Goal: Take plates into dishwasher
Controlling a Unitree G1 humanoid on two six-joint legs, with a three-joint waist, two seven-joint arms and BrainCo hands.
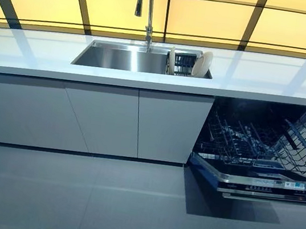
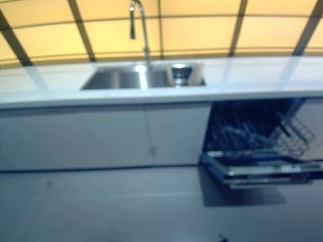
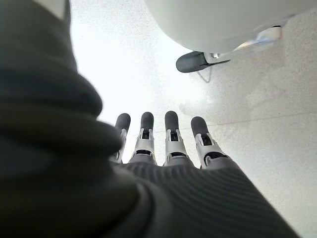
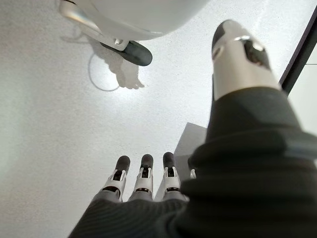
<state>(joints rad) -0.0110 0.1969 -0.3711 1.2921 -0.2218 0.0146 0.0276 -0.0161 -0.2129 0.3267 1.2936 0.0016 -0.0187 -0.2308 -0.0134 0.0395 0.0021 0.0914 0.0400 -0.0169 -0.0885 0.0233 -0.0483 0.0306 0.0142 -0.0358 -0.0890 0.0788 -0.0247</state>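
Well, nothing has been picked up yet: this looks like the very start, with the robot standing back from the counter (image 1: 262,79). The plates (image 1: 204,64) stand on edge in a small dark rack (image 1: 184,63) at the right end of the sink (image 1: 118,56), one pale plate leaning at the rack's right side and another upright at its left. Below and to the right, the dishwasher (image 1: 258,179) is open, its door dropped flat and its lower wire basket (image 1: 264,144) pulled out and seemingly empty.

Both hands hang low over the floor (image 1: 72,194). The left hand (image 3: 171,144) has its fingers straight and loosely side by side, holding nothing. The right hand (image 4: 143,178) is likewise relaxed, fingers straight, thumb held apart, empty.

I judge the next move to be an approach to the counter and a reach into the sink's right end, taking a plate by its rim.

Standing in the way: the tall faucet (image 1: 147,4) arches over the sink just left of the rack, and the lowered dishwasher door juts into the floor space where the robot would stand. The cabinet fronts (image 1: 100,118) under the sink are closed.
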